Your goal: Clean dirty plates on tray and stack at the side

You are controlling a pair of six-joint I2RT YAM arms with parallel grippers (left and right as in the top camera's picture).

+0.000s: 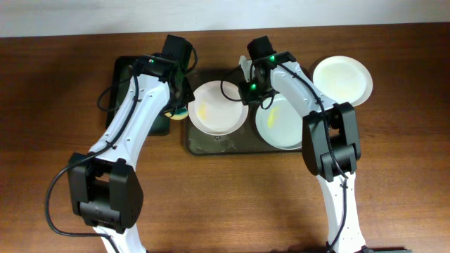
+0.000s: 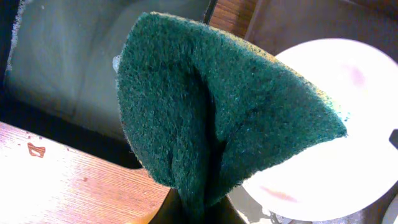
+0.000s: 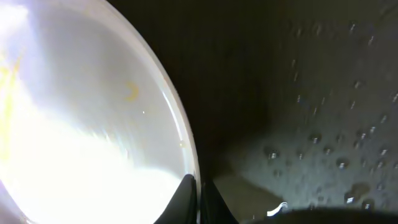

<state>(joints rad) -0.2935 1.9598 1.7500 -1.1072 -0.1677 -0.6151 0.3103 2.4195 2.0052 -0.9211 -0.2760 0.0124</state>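
My right gripper (image 1: 248, 91) is shut on the right rim of a white plate (image 1: 218, 109) with a yellow smear, held over the left part of the dark tray (image 1: 235, 146). In the right wrist view the rim sits between my fingers (image 3: 200, 199), and the plate (image 3: 74, 124) shows yellow marks. My left gripper (image 1: 179, 105) is shut on a green scouring pad (image 2: 217, 124) just left of that plate (image 2: 348, 124). A second plate (image 1: 281, 123) lies on the tray's right part. A third plate (image 1: 342, 79) lies on the table at the right.
A smaller black tray (image 1: 130, 77) lies at the left under my left arm, also in the left wrist view (image 2: 56, 68). The big tray's floor is wet with droplets (image 3: 329, 124). Brown wooden table (image 1: 225, 204) surrounds everything.
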